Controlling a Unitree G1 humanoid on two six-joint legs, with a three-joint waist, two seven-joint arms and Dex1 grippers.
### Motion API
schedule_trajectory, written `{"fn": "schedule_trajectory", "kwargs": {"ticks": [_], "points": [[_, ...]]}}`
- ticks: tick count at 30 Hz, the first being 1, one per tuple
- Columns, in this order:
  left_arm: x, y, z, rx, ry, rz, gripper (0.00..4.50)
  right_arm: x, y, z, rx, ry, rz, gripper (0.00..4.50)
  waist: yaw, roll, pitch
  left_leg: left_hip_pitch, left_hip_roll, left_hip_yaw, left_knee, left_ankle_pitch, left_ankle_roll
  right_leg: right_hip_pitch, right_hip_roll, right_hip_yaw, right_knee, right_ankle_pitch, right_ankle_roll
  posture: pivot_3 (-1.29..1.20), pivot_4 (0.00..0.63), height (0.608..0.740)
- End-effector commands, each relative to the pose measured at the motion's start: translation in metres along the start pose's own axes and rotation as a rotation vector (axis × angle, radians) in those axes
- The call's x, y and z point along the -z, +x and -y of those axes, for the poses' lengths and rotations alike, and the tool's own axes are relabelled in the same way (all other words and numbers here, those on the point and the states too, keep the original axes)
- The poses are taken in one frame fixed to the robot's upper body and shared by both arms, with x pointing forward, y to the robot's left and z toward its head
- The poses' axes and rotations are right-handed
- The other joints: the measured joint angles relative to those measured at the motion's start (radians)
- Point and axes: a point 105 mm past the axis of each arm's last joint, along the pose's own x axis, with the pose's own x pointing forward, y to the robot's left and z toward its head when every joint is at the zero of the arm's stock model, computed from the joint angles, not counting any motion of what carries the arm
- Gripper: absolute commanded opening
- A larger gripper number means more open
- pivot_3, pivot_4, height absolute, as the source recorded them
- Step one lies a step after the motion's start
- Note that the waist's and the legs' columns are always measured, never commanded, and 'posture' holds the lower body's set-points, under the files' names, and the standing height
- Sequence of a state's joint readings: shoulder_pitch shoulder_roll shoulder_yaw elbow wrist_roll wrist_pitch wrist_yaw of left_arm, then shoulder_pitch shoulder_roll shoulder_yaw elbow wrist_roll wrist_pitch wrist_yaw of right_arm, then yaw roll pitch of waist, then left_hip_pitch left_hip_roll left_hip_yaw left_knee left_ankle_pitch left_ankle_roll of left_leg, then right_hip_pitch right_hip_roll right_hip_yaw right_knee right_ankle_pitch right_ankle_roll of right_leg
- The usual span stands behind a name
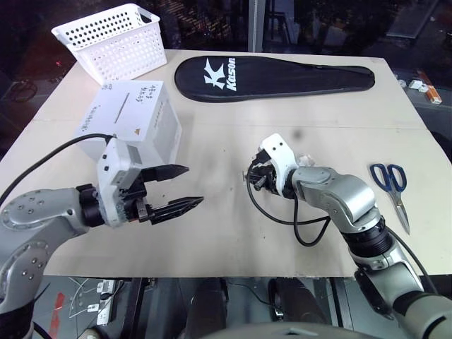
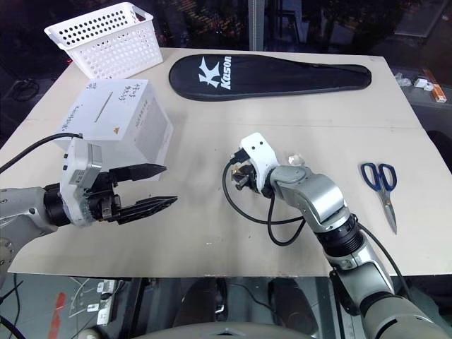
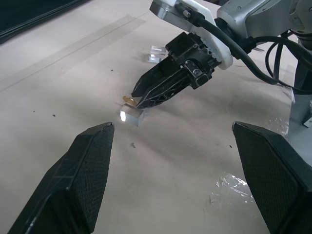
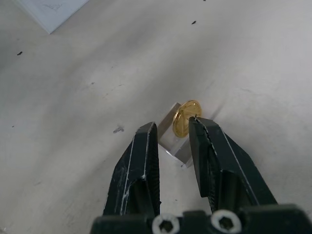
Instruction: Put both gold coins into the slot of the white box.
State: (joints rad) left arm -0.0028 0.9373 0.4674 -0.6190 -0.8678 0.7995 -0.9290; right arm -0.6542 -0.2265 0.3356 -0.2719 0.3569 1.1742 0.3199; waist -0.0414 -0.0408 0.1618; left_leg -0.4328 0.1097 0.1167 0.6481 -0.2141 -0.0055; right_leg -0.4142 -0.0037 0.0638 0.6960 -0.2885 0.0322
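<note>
Gold coin (image 4: 186, 117): on edge against clear case (image 4: 171, 135), tabletop (image 4: 73, 97) centre, white box (image 1: 134, 123) at 10 o'clock | right gripper (image 4: 174, 136) narrowly parted astride it | left gripper (image 1: 176, 187) spread, empty | thin, stiff, slippery; pinch its flat faces.

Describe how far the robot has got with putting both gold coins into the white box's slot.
Done: nothing confirmable; the white box sits apart, its slot facing up. In hand: the right end effector, slightly open, brackets one gold coin leaning on a clear case, not yet lifted. The left end effector is open and empty. Left: grip, carry and post this coin, then the second.
</note>
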Motion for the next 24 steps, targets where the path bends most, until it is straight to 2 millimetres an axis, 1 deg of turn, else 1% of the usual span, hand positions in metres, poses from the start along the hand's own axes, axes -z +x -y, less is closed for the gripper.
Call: {"fn": "schedule_trajectory", "kwargs": {"ticks": [1, 24], "points": [[-0.0078, 0.0001, 0.0045, 0.011, 0.05, 0.009, 3.93, -0.0079, -0.0027, 0.0008, 0.013, -0.007, 0.036, 1.13, 0.0, 0.0, 0.0, 0.0, 0.0, 0.0, 0.0, 0.0, 0.0, 0.0, 0.0, 0.0, 0.0, 0.0, 0.0, 0.0, 0.15, 0.74], [-0.0094, 0.0025, 0.0047, 0.01, 0.046, 0.015, 3.93, -0.0075, 0.0044, 0.0024, 0.022, 0.003, 0.029, 1.13, 0.0, 0.0, 0.0, 0.0, 0.0, 0.0, 0.0, 0.0, 0.0, 0.0, 0.0, 0.0, 0.0, 0.0, 0.0, 0.0, 0.15, 0.74]]}}
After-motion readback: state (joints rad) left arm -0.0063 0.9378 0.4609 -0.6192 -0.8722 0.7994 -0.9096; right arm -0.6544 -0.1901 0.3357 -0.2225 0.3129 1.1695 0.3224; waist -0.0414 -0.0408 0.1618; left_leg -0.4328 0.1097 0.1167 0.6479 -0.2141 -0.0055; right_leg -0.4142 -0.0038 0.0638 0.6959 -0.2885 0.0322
